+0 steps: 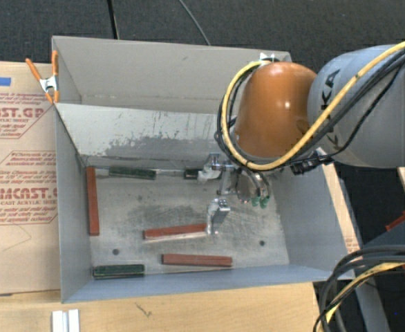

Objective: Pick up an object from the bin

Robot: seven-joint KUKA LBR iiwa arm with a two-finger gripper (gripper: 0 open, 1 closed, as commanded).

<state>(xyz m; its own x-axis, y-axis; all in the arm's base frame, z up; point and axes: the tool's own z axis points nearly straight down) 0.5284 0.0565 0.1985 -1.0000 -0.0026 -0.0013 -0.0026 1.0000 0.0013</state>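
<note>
My gripper (216,218) hangs below the arm's orange dome, right of the bin's middle. Its lower end comes down at the right end of a red-brown flat stick (175,233) that lies almost level on the bin floor. Whether it touches the stick I cannot tell. A second red-brown stick (197,260) lies just in front of it, near the front wall. A small black piece (191,174) rests by the back wall, left of the gripper.
A third red-brown stick (92,200) lies lengthwise along the left wall. A dark green stick (132,173) lies by the back wall and another dark green stick (118,271) in the front left corner. The arm covers the bin's right part.
</note>
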